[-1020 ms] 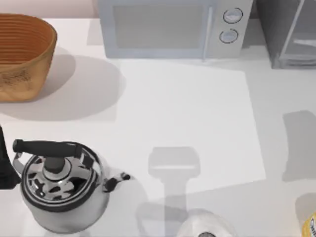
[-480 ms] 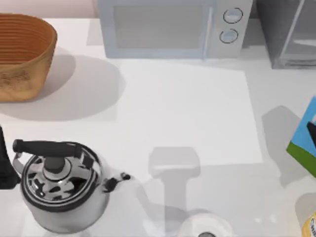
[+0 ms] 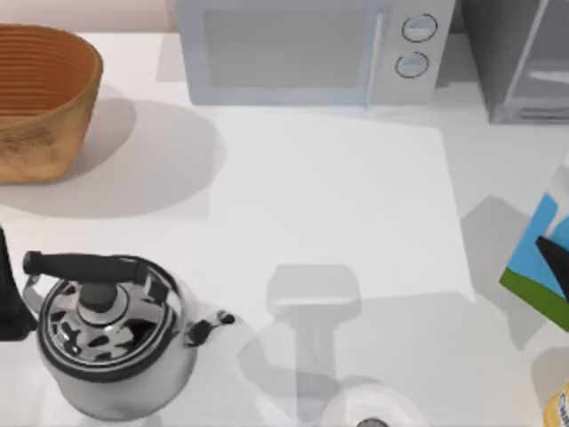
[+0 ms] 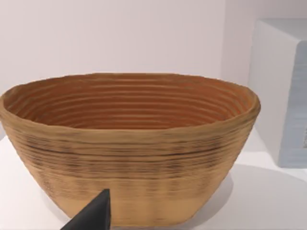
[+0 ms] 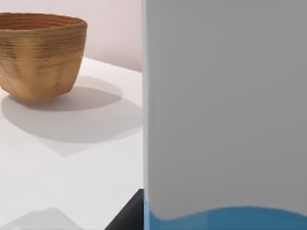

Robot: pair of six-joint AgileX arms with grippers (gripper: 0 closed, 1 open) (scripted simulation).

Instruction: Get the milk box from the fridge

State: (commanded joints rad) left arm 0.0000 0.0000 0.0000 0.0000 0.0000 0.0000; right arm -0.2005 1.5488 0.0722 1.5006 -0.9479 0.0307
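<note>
Milk box, blue with a green band, tilts at the right edge; grey fridge far right.

The top camera looks down at a slant on my surface. My left wrist camera faces the basket close up; my right wrist camera sits against the milk box, sharing that basket farther off.

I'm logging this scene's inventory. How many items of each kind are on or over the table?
Appliances: 2, microwave, fridge
Kettle: 1
Basket: 1
Milk box: 1
Yellow-labelled container: 1
White round item: 1
Total: 7
</note>
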